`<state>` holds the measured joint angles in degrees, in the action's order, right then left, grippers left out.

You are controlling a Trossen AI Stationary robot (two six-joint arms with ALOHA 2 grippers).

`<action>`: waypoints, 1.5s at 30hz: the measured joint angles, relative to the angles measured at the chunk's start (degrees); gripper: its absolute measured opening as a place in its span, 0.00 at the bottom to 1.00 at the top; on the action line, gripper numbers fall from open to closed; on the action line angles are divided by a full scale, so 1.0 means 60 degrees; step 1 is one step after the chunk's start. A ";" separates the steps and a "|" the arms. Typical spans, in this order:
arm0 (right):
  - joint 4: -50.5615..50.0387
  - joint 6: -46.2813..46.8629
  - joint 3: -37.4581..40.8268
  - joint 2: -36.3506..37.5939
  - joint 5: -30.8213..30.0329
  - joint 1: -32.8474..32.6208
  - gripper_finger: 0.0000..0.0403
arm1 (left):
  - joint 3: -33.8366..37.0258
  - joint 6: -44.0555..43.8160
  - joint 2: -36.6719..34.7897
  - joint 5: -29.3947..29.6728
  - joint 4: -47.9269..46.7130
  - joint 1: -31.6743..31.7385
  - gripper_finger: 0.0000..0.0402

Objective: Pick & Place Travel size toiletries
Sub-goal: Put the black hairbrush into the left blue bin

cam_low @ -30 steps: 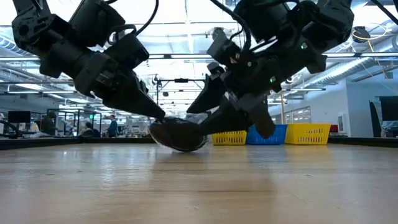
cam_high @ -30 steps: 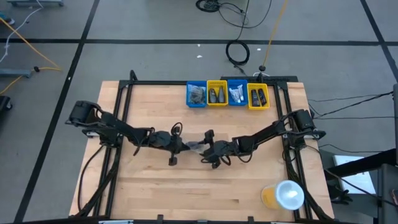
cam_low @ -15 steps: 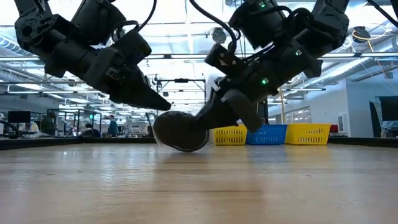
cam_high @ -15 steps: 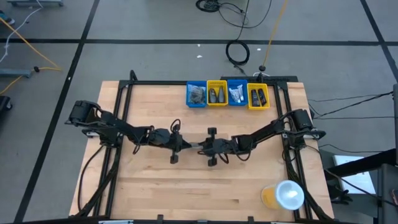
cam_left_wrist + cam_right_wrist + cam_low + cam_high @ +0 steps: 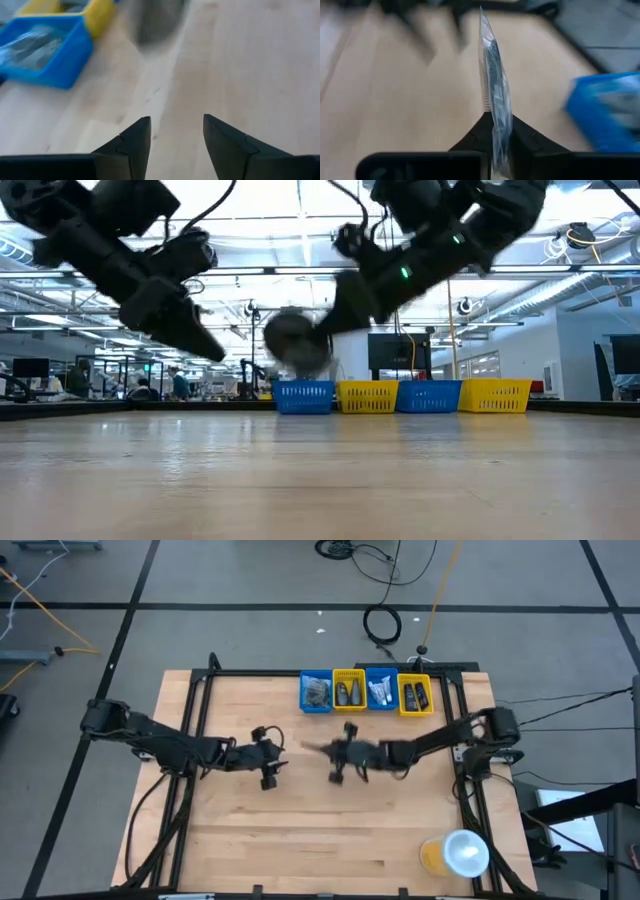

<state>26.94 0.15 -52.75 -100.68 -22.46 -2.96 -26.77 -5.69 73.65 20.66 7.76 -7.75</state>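
A clear-wrapped dark round piece (image 5: 295,340) hangs in the air over the middle of the table; it also shows in the high view (image 5: 313,748). My right gripper (image 5: 328,751) is shut on its wrapper (image 5: 493,90). My left gripper (image 5: 278,754) is open and empty to the left of the piece, above the table; its fingers (image 5: 135,140) stand apart with bare wood between them. Other toiletries lie in four small bins (image 5: 365,692) at the far edge. My right gripper pinches the piece's clear wrapper (image 5: 496,131) between its two fingers, with the flat packet standing edge-on out of the jaws. The fingers come roughly level from the table's right side. The piece is lifted clear of the table.
Four bins stand in a row at the far edge: blue (image 5: 315,692), yellow (image 5: 349,692), blue (image 5: 381,692), yellow (image 5: 415,695). The first blue bin shows in the left wrist view (image 5: 45,47). A yellow cup with a white lid (image 5: 455,853) stands at the near right corner.
My right gripper has lifted the clear-wrapped piece off the table and carried it up and toward the far edge. My left gripper, which was at the piece a second ago, has drawn back toward the table's left edge and risen, and is off the piece.
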 joint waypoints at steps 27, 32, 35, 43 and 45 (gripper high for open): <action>0.3127 0.5902 -0.1563 -0.2654 0.0052 0.3977 0.10 | 0.2402 -0.0861 0.2240 0.2643 0.6082 -0.0965 0.45; 0.3236 0.5907 -0.1574 -0.2605 0.0020 0.3897 0.14 | 0.2402 -0.0860 0.2240 0.2635 0.6089 -0.0965 0.45; 0.3158 0.5755 -0.1570 -0.2631 0.0028 0.3851 0.21 | 0.2399 -0.0856 0.2240 0.2635 0.6093 -0.0965 0.45; 0.2509 0.4918 -0.1570 -0.2517 0.0023 0.3667 0.46 | 0.2399 -0.0867 0.2240 0.2606 0.6100 -0.0965 0.45; 0.1834 0.4831 -0.1555 -0.2223 0.0036 0.3657 0.49 | 0.2399 -0.0872 0.2240 0.2602 0.6100 -0.0965 0.45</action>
<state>37.95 29.14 -62.08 -114.02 -22.25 18.98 -12.38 -10.92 87.09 36.27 44.36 -13.54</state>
